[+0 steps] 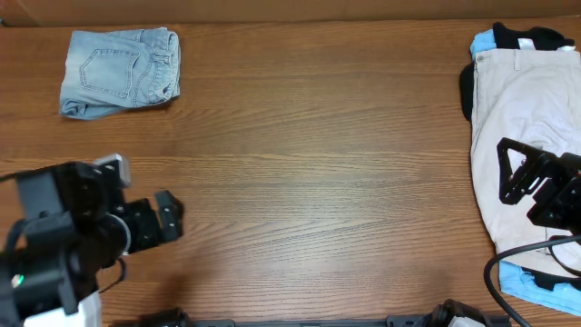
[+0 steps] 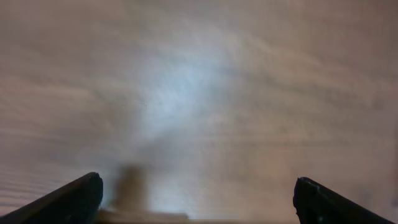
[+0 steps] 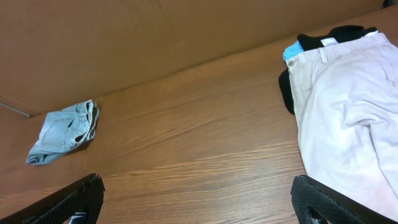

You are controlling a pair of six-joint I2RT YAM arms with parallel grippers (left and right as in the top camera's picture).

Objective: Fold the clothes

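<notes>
Folded light-blue denim shorts lie at the far left of the table; they also show in the right wrist view. A pile of clothes lies at the right edge: beige trousers on top, black and light-blue garments under them. The trousers also show in the right wrist view. My left gripper is open and empty, high over bare wood at the front left. My right gripper is open and empty above the trousers.
The wooden table spans the view. A brown wall runs along the table's far edge. A black cable loops at the front right by the right arm.
</notes>
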